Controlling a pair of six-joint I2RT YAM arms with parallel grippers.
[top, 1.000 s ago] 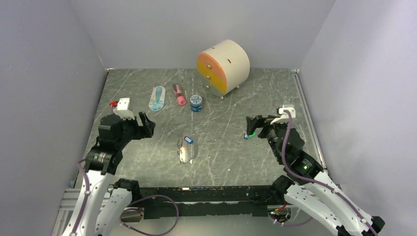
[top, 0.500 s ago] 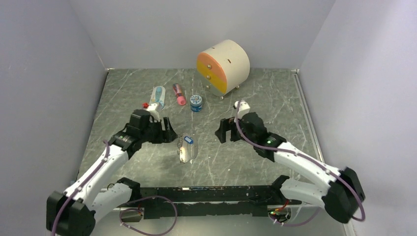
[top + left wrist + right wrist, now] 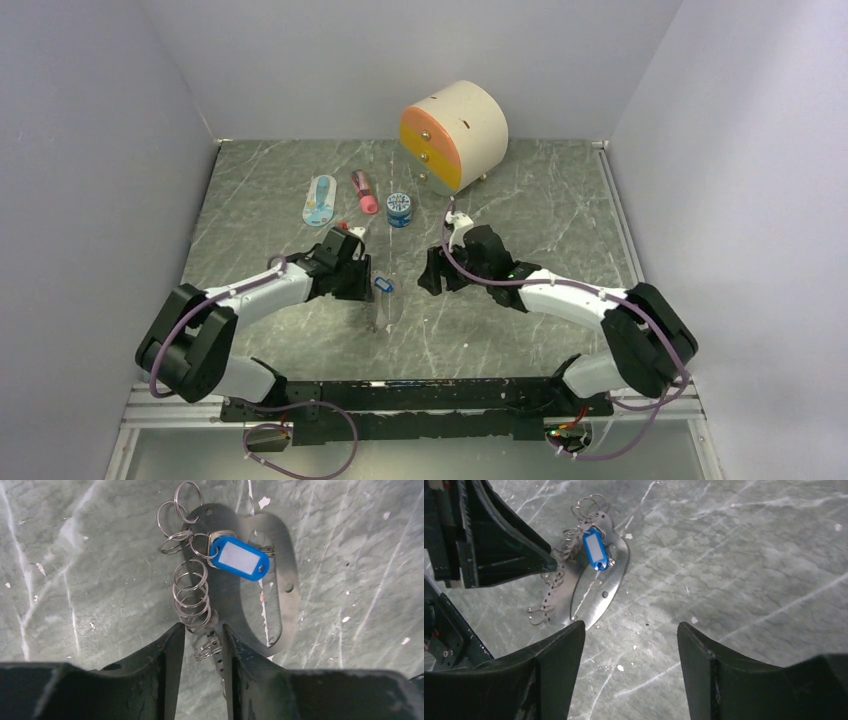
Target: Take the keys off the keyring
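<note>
Left wrist view: the keyring (image 3: 289,560) is straddled at its ring strand by the narrowly parted left gripper (image 3: 202,630).
The right gripper (image 3: 630,627) is held spread wide over the desk (image 3: 749,555).

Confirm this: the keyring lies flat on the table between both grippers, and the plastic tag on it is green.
Not green: the plastic tag on the keyring is blue, as the left wrist view shows. It does lie flat between the left gripper and right gripper.

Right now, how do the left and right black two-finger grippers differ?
Left gripper: fingers narrowly spaced, straddling the silvery split rings of the flat metal oval keyring. Right gripper: fingers wide apart, nothing between them, short of the keyring. Both face it.
</note>
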